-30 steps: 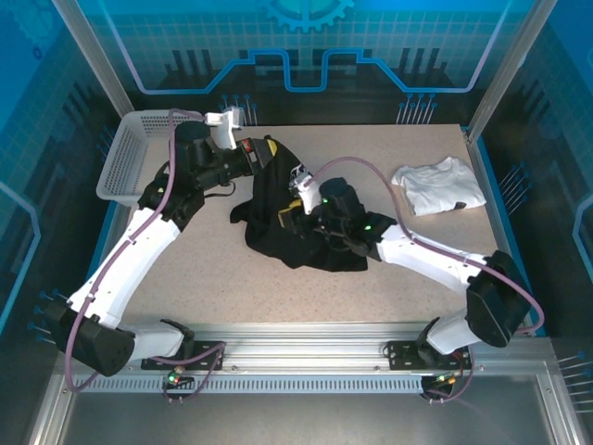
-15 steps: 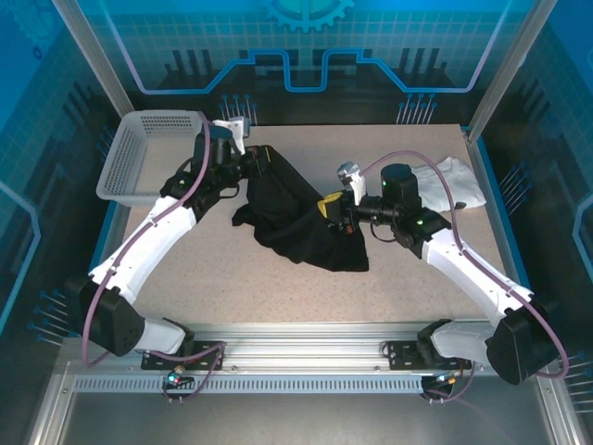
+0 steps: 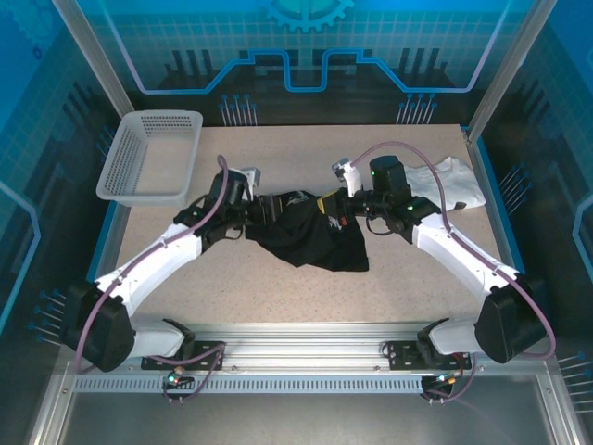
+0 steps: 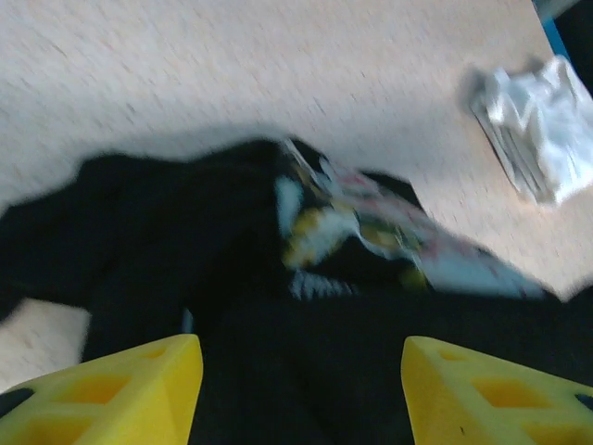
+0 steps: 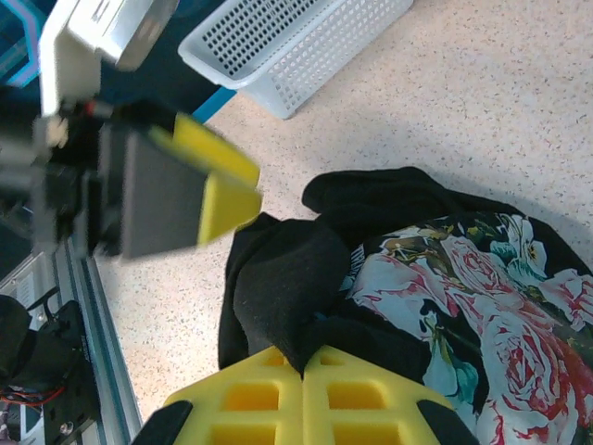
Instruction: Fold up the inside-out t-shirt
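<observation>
The inside-out t-shirt [image 3: 310, 243] is a crumpled black heap at the table's middle. Its floral print [image 5: 473, 287] faces up in the right wrist view, and its print [image 4: 371, 227] is blurred in the left wrist view. My right gripper [image 3: 327, 206] is at the heap's far right edge; its fingers [image 5: 303, 375] are shut on a fold of black cloth. My left gripper [image 3: 267, 208] hovers at the heap's far left edge. Its yellow fingers [image 4: 120, 394] stand wide open over black cloth without pinching it. From the right wrist, the left gripper [image 5: 222, 190] hangs free above the table.
A white mesh basket [image 3: 148, 158] stands at the back left, its rim [image 5: 278, 46] near the left arm. A smaller white garment [image 3: 445, 183] lies at the back right, behind the right arm, also as white garment [image 4: 542, 120].
My left gripper has swung from the back by the basket toward the middle, let go of the shirt and opened. The right gripper pulled its fold rightward and stays shut.
</observation>
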Controlling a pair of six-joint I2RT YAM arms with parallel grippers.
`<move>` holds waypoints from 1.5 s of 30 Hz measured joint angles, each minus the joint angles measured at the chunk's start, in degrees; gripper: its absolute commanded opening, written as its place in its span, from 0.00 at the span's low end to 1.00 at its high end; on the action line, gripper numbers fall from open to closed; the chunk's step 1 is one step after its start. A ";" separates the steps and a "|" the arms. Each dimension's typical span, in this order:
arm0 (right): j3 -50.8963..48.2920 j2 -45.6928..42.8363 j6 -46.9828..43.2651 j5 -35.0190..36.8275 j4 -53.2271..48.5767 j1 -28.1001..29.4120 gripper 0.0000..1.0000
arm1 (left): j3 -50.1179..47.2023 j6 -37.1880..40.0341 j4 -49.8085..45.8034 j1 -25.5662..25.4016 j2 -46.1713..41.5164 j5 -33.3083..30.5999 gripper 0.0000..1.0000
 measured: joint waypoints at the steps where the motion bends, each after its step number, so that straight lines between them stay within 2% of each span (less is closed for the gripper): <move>1: 0.00 0.11 0.20 0.09 0.00 -0.02 0.00 | -0.83 -0.81 0.00 -1.11 -0.74 0.50 0.63; 7: 0.37 0.52 0.46 0.68 0.02 -0.02 0.00 | -2.25 -3.48 -0.87 -7.82 -4.13 -1.70 0.69; 12: 0.39 0.72 0.46 0.87 0.02 -0.02 0.00 | -2.51 -3.65 -3.02 -14.16 -4.28 -7.76 0.68; 14: 0.39 0.85 0.48 0.87 0.04 -0.02 0.00 | -2.51 -3.54 -3.56 -16.13 -3.52 -9.97 0.65; 19: 0.39 0.96 0.63 0.87 0.04 -0.04 0.00 | -2.51 -2.40 -3.93 -17.62 0.15 -12.76 0.48; 27: 0.39 0.81 -0.02 1.18 -0.39 -0.70 0.00 | -2.40 1.73 -1.29 -15.72 6.27 -15.26 0.00; 29: 0.39 0.17 -1.33 1.70 -1.79 -1.31 0.00 | -2.05 2.95 -0.79 -14.21 5.99 -14.99 0.00; 32: 0.39 -2.05 -4.66 3.43 -5.03 -2.43 0.00 | -1.49 4.17 0.00 -11.13 3.13 -12.39 0.00; 38: 0.90 -8.15 -12.66 6.43 -10.88 -2.89 0.00 | 3.41 3.67 0.09 -1.95 -9.25 0.85 0.00; 45: 3.39 -10.67 -15.52 9.73 -11.56 -2.86 0.00 | 14.80 1.62 0.13 1.03 -13.00 15.69 0.00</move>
